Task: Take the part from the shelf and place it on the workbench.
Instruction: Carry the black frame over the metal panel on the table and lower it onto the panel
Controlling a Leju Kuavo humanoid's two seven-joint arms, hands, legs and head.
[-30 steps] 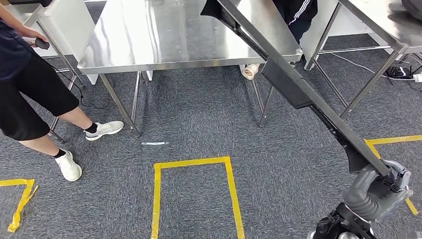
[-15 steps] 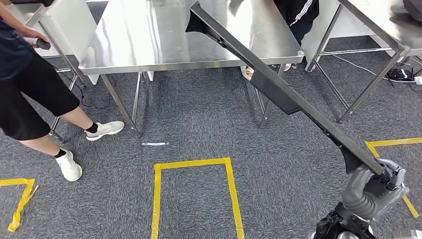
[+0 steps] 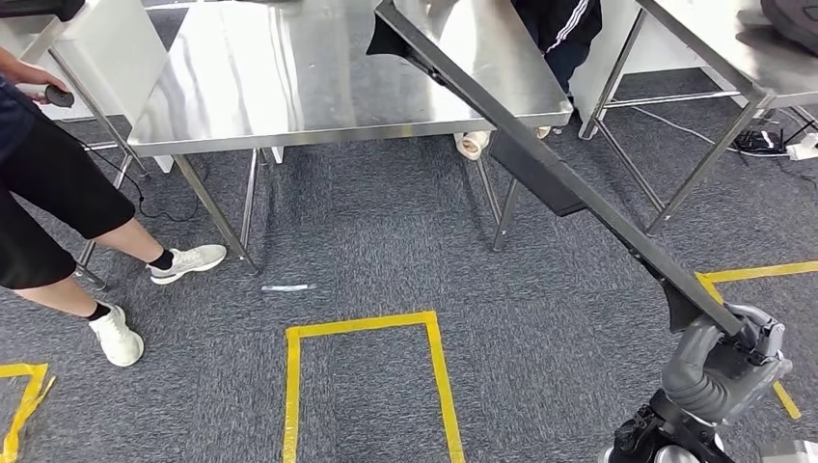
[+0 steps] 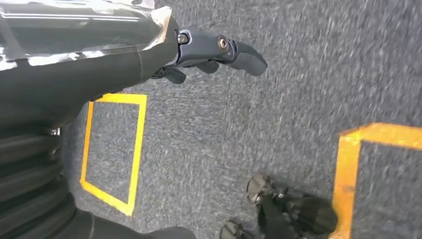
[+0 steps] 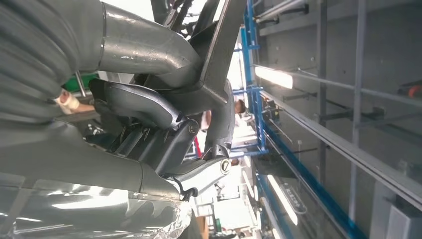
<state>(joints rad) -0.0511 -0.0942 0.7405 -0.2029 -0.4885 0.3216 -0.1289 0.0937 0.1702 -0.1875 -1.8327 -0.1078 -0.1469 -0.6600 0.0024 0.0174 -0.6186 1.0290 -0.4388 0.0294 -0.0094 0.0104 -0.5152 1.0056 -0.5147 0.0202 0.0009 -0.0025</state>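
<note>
Black and long, the part [image 3: 540, 164] is gripped at its near end by the right robot hand [image 3: 723, 371], whose fingers are wrapped around it in the head view and in the right wrist view [image 5: 149, 114]. From that hand the part slants up and away, and its far end lies over the steel desk [image 3: 289, 87]; whether it touches the top cannot be told. The left robot hand [image 4: 219, 52] is seen in the left wrist view above grey carpet [image 3: 386, 241], with nothing held and its fingers slightly curled and apart. Yellow tape [image 3: 357, 328] is laid on the carpet in a rectangle before the desk. A person [image 3: 48, 193] in black shorts and white shoes stands beside the desk's left end.
</note>
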